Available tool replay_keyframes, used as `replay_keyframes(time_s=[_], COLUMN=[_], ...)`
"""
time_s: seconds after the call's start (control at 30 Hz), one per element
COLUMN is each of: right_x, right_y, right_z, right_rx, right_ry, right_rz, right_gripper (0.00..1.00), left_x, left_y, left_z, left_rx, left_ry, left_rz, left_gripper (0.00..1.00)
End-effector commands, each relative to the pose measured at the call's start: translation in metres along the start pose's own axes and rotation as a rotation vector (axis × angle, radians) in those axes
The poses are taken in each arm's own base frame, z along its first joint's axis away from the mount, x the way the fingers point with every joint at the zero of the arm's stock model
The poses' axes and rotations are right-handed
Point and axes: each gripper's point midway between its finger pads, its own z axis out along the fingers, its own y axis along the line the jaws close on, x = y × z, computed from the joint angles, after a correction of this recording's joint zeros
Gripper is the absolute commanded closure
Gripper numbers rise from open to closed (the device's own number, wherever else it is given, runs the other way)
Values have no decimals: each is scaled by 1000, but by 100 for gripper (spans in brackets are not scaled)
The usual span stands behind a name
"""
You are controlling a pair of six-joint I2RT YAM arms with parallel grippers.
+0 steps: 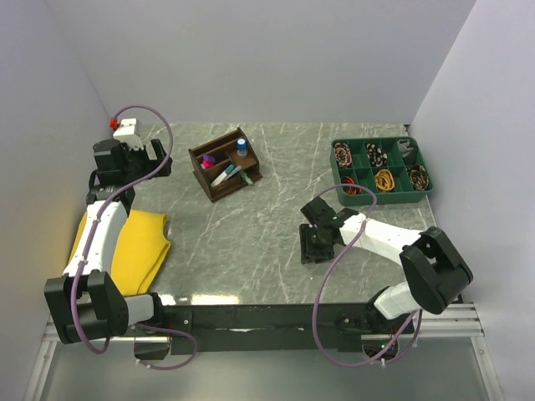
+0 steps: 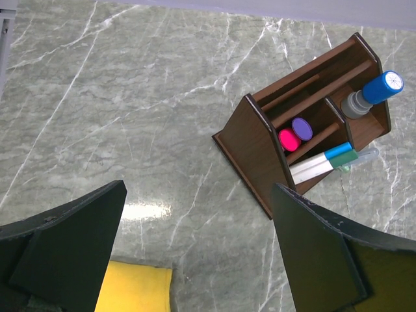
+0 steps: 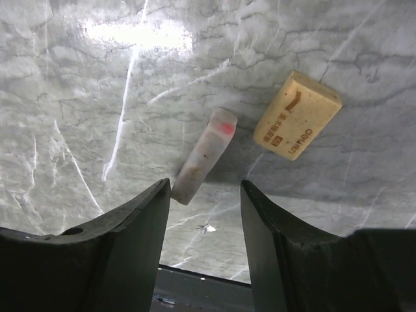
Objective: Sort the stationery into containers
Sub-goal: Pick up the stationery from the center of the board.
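The white eraser [image 3: 203, 156] is lying slanted on the tabletop [image 3: 78, 97], its near end just reaching between the spread fingers of my right end effector [image 3: 206, 190]. The tan eraser [image 3: 297, 116] is sitting close at its 2 o'clock. I am thinking of nudging toward 12 o'clock and squaring up before closing. The organiser [image 1: 219, 171] is sitting at 10 o'clock, the left end effector [image 2: 198, 188] hanging spread and empty near it.

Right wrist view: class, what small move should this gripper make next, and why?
Probably ease down and slightly forward, so the open right gripper straddles the white eraser before closing. Nothing is held yet, and only the eraser's near end reaches the gap between the fingers. The tan eraser lies apart to the right in this view, so it shouldn't get caught.
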Motion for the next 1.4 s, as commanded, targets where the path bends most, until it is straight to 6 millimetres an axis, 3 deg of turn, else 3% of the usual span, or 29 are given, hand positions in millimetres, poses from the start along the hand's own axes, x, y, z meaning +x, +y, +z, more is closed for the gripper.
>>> replay_keyframes(time_s=[0.0,0.1,0.17,0.2,0.23,0.3,0.43,0.63,0.9,1.2,1.37], right_x=[-19,-22,-24,-24,-24,-23,-18,-7,1,1,-2], right_y=[14,17,19,20,21,22,18,12,11,13,16], right_z=[-3,0,3,4,4,5,4,1,-1,1,-1], right_rx=[-15,-14,-14,-17,-20,-15,9,19,12,0,-11], right_ry=[-52,-49,-45,-41,-37,-27,-9,22,25,23,14], right_rz=[37,42,41,41,41,46,51,44,32,19,1], right_gripper=[45,46,52,59,73,78,76,61,62,67,87], left_x=[-11,-12,-12,-11,-10,-10,-9,-9,-7,-6,-4], left_y=[-6,-6,-5,-4,-4,-4,-4,-4,-6,-5,-5], left_z=[-6,-5,-4,-4,-4,-5,-4,-4,-7,-10,-10], left_rx=[23,23,23,18,18,14,16,19,23,16,17], left_ry=[-36,-36,-35,-32,-31,-31,-29,-31,-36,-41,-38], left_rz=[1,1,3,4,4,7,7,5,3,0,-2], left_gripper=[1,1,1,1,1,1,1,1,1,1,1])
